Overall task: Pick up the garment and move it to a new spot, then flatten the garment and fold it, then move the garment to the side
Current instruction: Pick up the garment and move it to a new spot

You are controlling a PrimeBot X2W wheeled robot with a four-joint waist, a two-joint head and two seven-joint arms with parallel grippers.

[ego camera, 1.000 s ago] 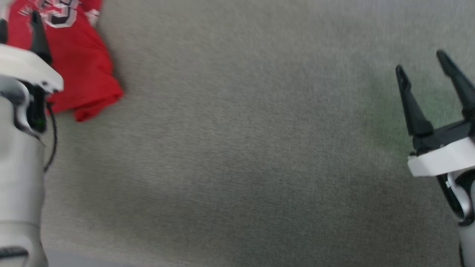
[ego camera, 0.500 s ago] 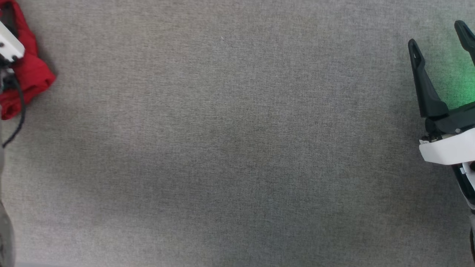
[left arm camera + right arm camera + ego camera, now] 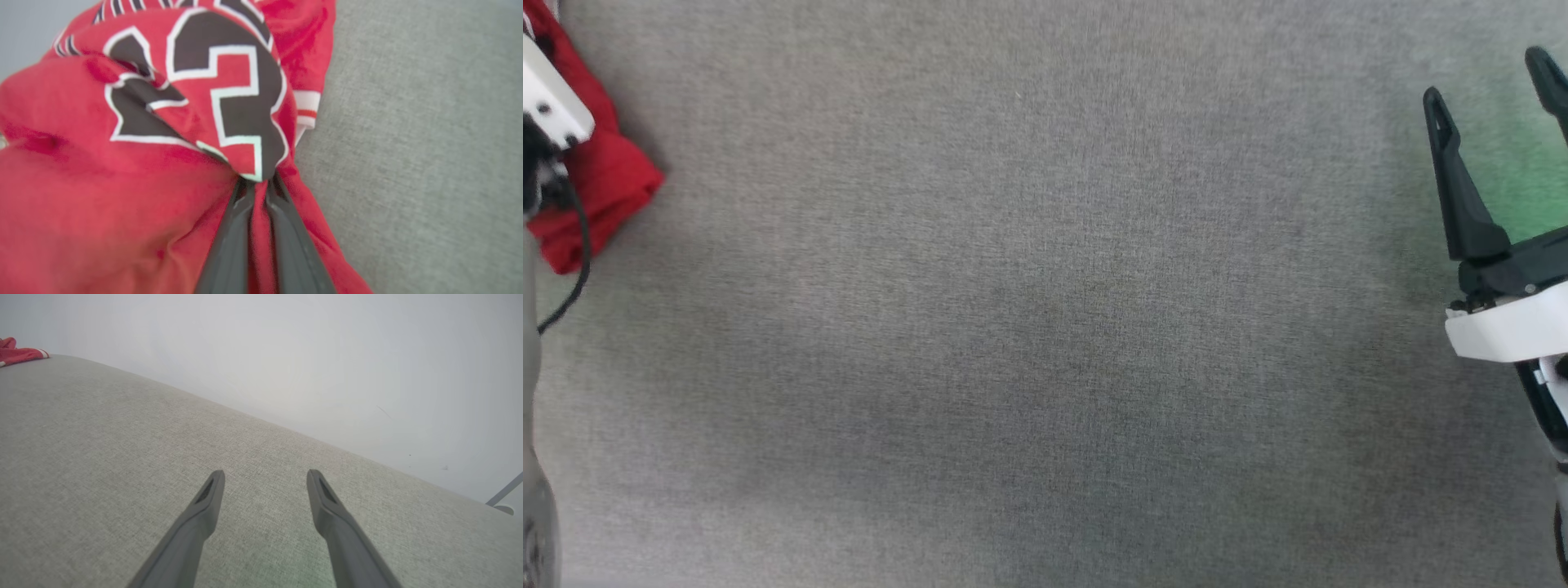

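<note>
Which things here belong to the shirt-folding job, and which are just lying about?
Job:
red jersey T-shirt, bunched up
left pincer, shut on it
right pincer, open, holding nothing

Just around:
grey fabric surface
black cable by the left arm
pale wall
thin grey pole

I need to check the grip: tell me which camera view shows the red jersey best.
The left wrist view: the red jersey is close up, its black "23" readable, cloth pinched in the left gripper. The head view has a red bunch at its left edge; the right wrist view, a small far-off scrap.
</note>
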